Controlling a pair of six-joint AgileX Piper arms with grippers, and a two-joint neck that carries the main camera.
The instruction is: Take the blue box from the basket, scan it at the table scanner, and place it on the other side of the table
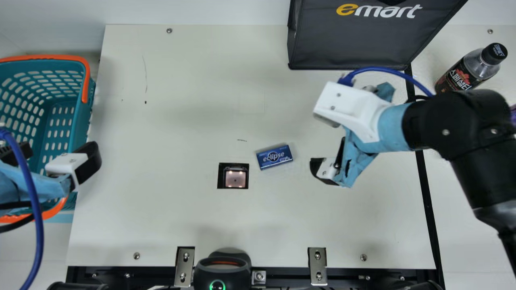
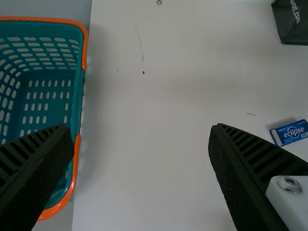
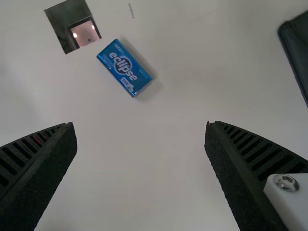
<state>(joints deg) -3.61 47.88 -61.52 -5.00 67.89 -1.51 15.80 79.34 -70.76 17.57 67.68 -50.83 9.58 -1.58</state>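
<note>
The blue box (image 1: pixel 274 156) lies flat on the table, just right of the table scanner (image 1: pixel 235 179) and apart from it. My left gripper (image 1: pixel 56 156) is open over the right side of the teal basket (image 1: pixel 82 117). In the left wrist view, nothing is between the fingers of the left gripper (image 2: pixel 139 132), and the blue box (image 2: pixel 290 133) lies off to one side. My right gripper (image 1: pixel 329 158) stands open to the right of the box. In the right wrist view, the box (image 3: pixel 124 68) is beyond the spread fingertips of the right gripper (image 3: pixel 139 129), near the scanner (image 3: pixel 84 33).
A dark grey bag (image 1: pixel 350 40) stands at the table's back right. Beside it, a dark bottle (image 1: pixel 469 70) stands at the far right, behind my right arm. A black device (image 1: pixel 222 270) sits at the front edge, between metal brackets. Blue cables run along both arms.
</note>
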